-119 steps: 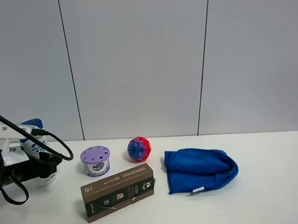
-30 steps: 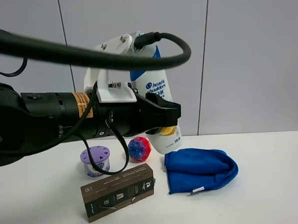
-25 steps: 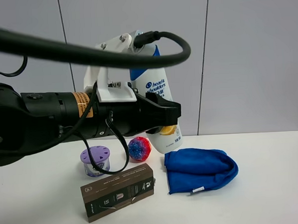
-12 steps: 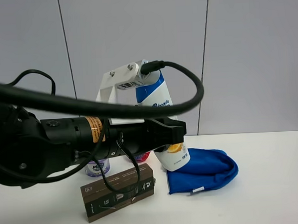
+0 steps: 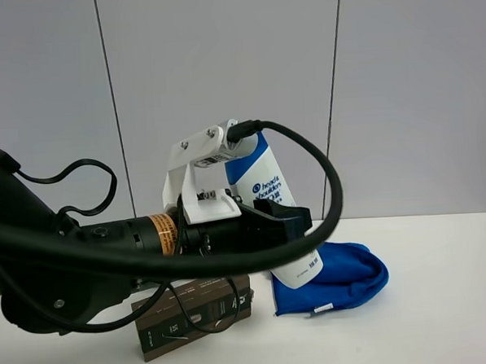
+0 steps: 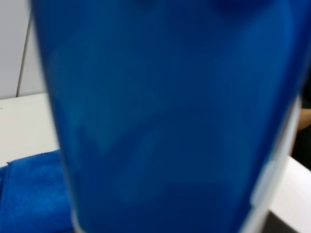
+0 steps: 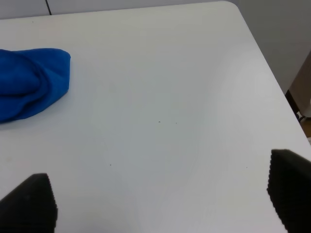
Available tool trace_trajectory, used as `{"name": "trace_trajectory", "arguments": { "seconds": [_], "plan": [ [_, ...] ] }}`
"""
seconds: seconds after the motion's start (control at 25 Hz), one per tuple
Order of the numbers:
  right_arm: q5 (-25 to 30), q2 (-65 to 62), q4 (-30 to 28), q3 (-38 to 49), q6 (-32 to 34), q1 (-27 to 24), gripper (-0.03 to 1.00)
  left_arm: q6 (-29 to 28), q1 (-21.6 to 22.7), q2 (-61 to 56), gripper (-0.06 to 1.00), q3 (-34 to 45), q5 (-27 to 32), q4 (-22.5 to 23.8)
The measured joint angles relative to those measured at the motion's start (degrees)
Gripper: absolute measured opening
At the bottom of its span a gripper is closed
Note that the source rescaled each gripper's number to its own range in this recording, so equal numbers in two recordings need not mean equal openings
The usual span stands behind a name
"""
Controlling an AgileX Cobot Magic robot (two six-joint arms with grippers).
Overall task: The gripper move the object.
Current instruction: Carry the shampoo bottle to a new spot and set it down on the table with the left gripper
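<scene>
The Head & Shoulders shampoo bottle (image 5: 269,185) is held tilted in the left gripper (image 5: 288,227), whose black fingers are closed against its sides about halfway up the body. Its base hangs at the left edge of the blue cloth (image 5: 346,274); whether it touches the cloth cannot be told. In the left wrist view the frame is almost filled by the bottle's blue surface (image 6: 160,116), with the cloth (image 6: 29,194) seen beside it.

The bottle is judged to be smooth, glossy plastic, stiff enough to squeeze but likely to slip or pivot in a narrow pinch. If filled, it would be fairly heavy and top-heavy when stood up, being tall with a small base. The flat, wide midsection is judged the best place for a grip, not the tapered cap end.

A brown box (image 5: 193,315) lies to the left of the cloth. The right gripper (image 7: 160,184) is spread wide with nothing between its fingers, over bare table (image 7: 160,73) to the right of the cloth (image 7: 29,82).
</scene>
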Motion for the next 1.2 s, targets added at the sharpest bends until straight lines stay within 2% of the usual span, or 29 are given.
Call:
{"name": "trace_trajectory", "arguments": {
  "seconds": [0.24,0.64,0.96,1.2],
  "plan": [
    [0.00,0.00,0.00,0.00,0.00,0.00,1.00,0.15,0.00,0.06,0.00,0.00,0.00,0.19],
    [0.00,0.00,0.00,0.00,0.00,0.00,1.00,19.99,0.00,0.10,0.00,0.00,6.91,5.86],
    [0.00,0.00,0.00,0.00,0.00,0.00,1.00,25.14,0.00,0.23,0.00,0.00,10.74,7.63],
    [0.00,0.00,0.00,0.00,0.00,0.00,1.00,25.90,0.00,0.23,0.00,0.00,11.73,7.68]
  ]
}}
